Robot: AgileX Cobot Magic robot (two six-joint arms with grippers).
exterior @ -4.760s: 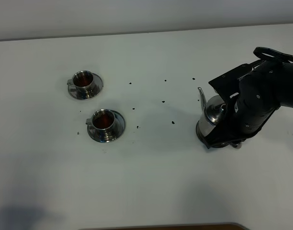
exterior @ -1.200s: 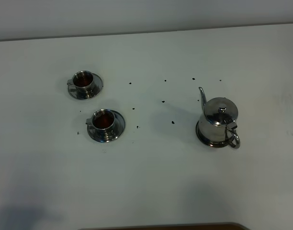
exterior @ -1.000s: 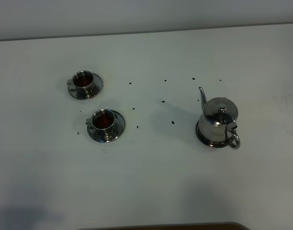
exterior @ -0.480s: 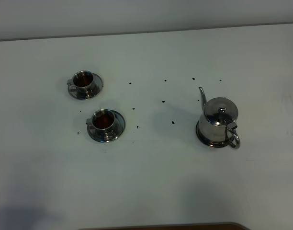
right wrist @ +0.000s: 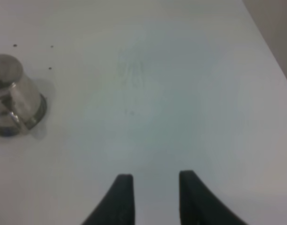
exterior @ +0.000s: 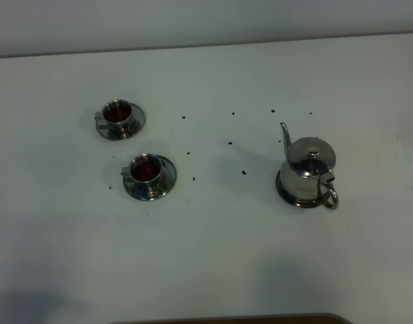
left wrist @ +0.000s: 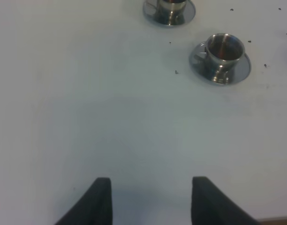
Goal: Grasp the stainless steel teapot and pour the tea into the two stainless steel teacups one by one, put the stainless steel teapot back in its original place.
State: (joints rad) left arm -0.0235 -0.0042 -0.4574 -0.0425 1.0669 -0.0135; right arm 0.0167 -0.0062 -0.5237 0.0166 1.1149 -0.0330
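Grippers sit nearest, over bare white table (exterior: 213,256), both empty: the left gripper (left wrist: 150,199) with fingers spread wide, the right gripper (right wrist: 155,197) with fingers apart but closer together, pinching nothing. Farther on, the stainless steel teapot (exterior: 308,172) stands upright on its round base at the right, lid on, spout pointing away. Well apart at the left stand the two stainless steel teacups on saucers, near cup (exterior: 147,173) and far cup (exterior: 118,116), each holding reddish-brown tea (exterior: 146,169). Dark specks (exterior: 230,143) dot the table between.
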